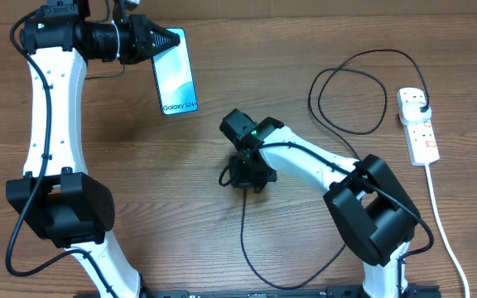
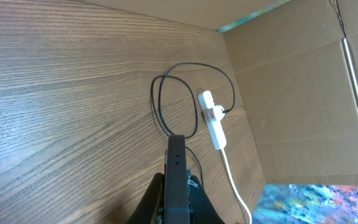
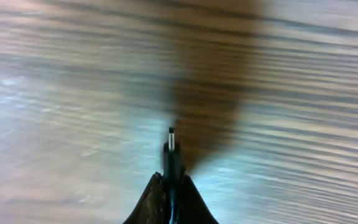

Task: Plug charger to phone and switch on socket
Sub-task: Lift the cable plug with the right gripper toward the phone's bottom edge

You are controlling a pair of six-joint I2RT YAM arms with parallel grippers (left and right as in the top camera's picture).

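So, where is the phone, and which arm has it?

Up at the far left. The left arm point(image 1: 52, 91) has its jaws clenched on the top end of the phone point(image 1: 176, 74), screen facing up. It hangs well above the desk point(image 1: 139, 174).

And the charger?

The right arm point(image 1: 313, 161), at mid-desk, has its jaws pinched shut on the charger point(image 1: 243, 236) right at the connector tip point(image 3: 171, 148). The tip pokes out past the jaws and points down at the wood. The plug point(image 1: 421, 106) at the other end already sits in the power strip point(image 1: 418, 136) near the right edge.

What does the coming move turn on?

The phone lies up and to the left of the right jaws, well apart. Its long axis runs far to near, and the lower end, by the "Galaxy S24+" lettering, faces the right arm. I judge the port is on that free short edge, so the tip must be turned level and lined up along that axis. The right arm is also nearer the strip's switch.
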